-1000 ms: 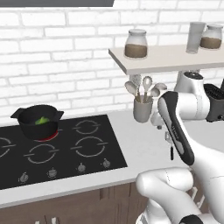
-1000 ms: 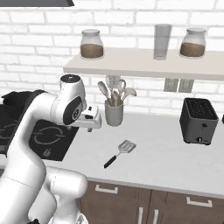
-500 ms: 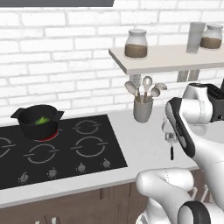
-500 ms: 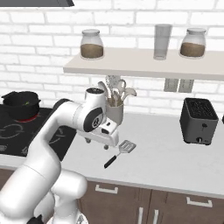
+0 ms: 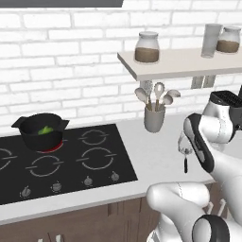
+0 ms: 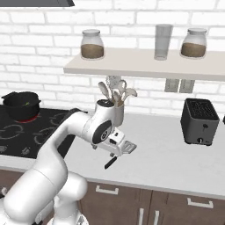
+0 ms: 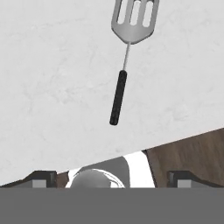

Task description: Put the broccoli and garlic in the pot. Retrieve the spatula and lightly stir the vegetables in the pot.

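Observation:
The spatula (image 7: 118,98) lies flat on the pale counter, with its slotted head (image 7: 133,19) away from the counter's front edge and its black handle toward that edge. My gripper (image 7: 111,180) hangs open above it, short of the handle's end, with nothing between its fingertips (image 7: 43,177). From the right base view the gripper (image 6: 116,148) hovers over the spatula (image 6: 110,162). The black pot (image 5: 41,132) stands on the back left burner with the green broccoli (image 5: 46,130) inside. The garlic is hidden from me.
A grey utensil cup (image 6: 117,113) with spoons stands at the wall behind the spatula. A dark toaster (image 6: 200,121) sits to the right. A shelf (image 6: 145,69) with jars hangs above. The black hob (image 5: 71,160) lies left, and the counter's front edge is close.
The arm has swung right from the hob's edge to above the spatula and lowered. The gripper stayed open. The pot and the spatula have not moved.

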Tool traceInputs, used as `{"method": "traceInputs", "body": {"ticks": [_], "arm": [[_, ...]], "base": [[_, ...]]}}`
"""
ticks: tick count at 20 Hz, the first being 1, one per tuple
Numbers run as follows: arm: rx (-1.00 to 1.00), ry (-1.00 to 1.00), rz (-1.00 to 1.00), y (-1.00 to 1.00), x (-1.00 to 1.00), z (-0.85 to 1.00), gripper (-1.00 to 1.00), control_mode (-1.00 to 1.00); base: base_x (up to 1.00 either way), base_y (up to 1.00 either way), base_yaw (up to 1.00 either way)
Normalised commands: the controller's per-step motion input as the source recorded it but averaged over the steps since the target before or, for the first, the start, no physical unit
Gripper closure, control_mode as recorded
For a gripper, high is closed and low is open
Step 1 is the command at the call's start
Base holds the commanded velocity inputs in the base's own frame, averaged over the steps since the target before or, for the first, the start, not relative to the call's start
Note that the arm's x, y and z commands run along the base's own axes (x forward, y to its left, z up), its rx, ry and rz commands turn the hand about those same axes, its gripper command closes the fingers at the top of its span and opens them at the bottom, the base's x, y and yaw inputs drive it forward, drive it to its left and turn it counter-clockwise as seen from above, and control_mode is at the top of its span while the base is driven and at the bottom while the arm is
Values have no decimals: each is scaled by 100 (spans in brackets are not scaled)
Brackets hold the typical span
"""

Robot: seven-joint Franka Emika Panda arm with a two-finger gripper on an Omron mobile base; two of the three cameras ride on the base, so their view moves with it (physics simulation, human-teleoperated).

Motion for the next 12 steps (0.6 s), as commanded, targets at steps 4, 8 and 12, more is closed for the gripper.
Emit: {"method": "traceInputs", "body": {"ticks": [4, 8, 12], "arm": [[-11, 0, -2, 14, 21, -61, -100, -100], [-17, 0, 0, 14, 28, -60, -100, -100], [-10, 0, 0, 0, 31, -41, -100, -100]], "base": [[0, 0, 0], [0, 0, 0], [0, 0, 0]]}}
